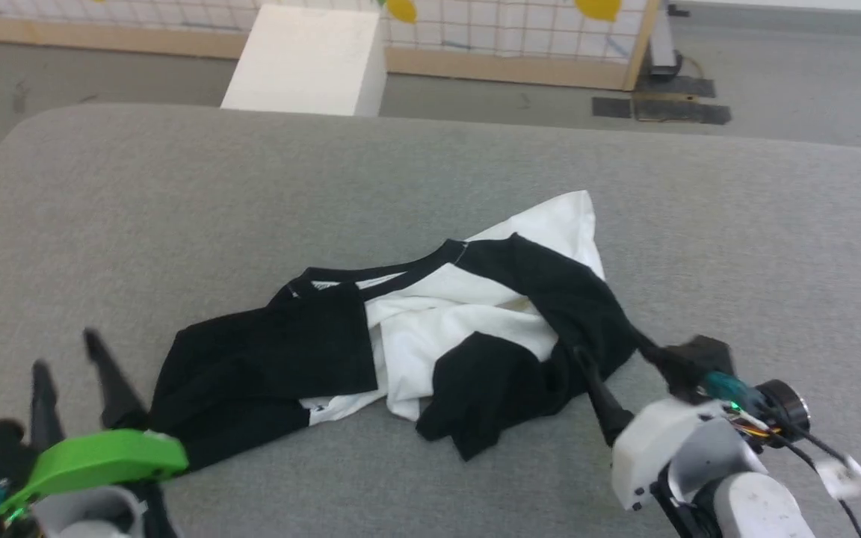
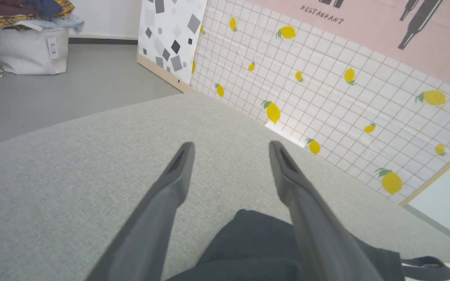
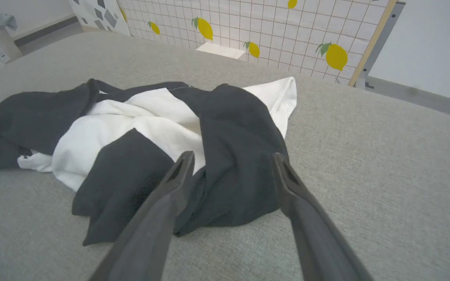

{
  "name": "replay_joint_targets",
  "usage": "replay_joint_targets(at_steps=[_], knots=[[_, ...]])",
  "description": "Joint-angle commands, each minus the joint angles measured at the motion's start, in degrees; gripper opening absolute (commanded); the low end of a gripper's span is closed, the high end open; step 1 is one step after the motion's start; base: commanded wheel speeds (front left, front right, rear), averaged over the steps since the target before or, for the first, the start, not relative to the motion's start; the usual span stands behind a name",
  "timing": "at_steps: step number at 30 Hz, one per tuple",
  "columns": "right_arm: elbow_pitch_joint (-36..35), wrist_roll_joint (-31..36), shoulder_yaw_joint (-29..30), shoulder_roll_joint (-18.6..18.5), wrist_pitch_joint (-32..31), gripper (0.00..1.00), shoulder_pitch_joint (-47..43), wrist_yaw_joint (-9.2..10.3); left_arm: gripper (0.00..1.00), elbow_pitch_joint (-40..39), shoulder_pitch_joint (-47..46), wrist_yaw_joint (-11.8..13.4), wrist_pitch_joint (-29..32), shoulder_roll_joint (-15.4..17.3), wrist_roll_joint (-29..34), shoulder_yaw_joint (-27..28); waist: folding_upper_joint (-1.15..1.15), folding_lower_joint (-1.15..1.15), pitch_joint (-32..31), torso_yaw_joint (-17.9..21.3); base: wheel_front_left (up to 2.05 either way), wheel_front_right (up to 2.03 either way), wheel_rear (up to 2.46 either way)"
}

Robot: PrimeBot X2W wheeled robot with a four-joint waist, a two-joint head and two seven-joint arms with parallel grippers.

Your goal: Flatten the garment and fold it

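Grey padded table (image 1: 430, 164), lemon-tile wall behind. Shirt (image 1: 415, 329) crumpled at centre, not flattened. Left gripper (image 1: 66, 351) spread, empty, at shirt's 8 o'clock. Right gripper (image 1: 613, 344) spread at 4 o'clock by black sleeve. Folding not begun.

Staged lab room: lemon-print panel (image 2: 326, 89) propped on grey floor (image 2: 72, 89), restaurant poster (image 2: 365, 23), bag of clothes (image 2: 25, 50), padded grey worktable (image 1: 430, 164).

green-shelled left claw (image 1: 64, 350), white-shelled right claw (image 1: 610, 344), both with 2 dark fingers (image 1: 113, 381).
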State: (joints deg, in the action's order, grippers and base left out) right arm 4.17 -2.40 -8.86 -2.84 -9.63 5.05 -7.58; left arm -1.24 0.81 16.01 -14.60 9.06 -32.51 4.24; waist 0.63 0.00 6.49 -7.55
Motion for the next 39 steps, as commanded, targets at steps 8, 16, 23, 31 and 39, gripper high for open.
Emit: replay_joint_targets(at_steps=[8, 16, 23, 31, 39], knots=[[6.14, 0.6, -0.59, -0.04, -16.21, 1.0, 4.22, 0.09, 1.0, -1.27, -3.32, -7.91, -0.39, -5.82, 10.15, 0.46, -0.63, 0.0, 4.34, -4.62, 0.0, 0.0, 0.0], [3.62, 1.44, 4.79, -0.04, -17.95, 0.0, 3.34, 0.09, 1.0, 0.31, -3.4, -9.38, -0.4, -6.16, 10.59, 0.05, -0.63, 0.0, 3.83, -3.27, 0.0, 0.0, 0.0], [-3.69, 4.68, 22.76, -0.04, -17.97, 0.0, -2.63, 0.09, 1.0, 2.46, -3.07, -10.58, -0.4, -6.17, 11.62, -0.6, -0.63, 0.0, 1.68, -0.65, 0.0, 0.0, 0.0], [-8.65, 5.72, 38.02, -0.04, -14.84, 1.0, -5.97, 0.09, 1.0, 4.22, -3.15, -12.64, -0.4, -6.17, 12.64, -3.21, -0.63, 0.0, 0.43, 1.95, 0.0, 0.0, 0.0], [-11.97, 2.3, 32.57, -0.04, -0.54, 1.0, -7.35, 0.09, 1.0, 6.64, -4.11, -18.47, 0.59, -6.15, 15.32, -13.08, -0.63, 0.0, -0.41, 3.49, 0.0, 0.0, 0.0]])
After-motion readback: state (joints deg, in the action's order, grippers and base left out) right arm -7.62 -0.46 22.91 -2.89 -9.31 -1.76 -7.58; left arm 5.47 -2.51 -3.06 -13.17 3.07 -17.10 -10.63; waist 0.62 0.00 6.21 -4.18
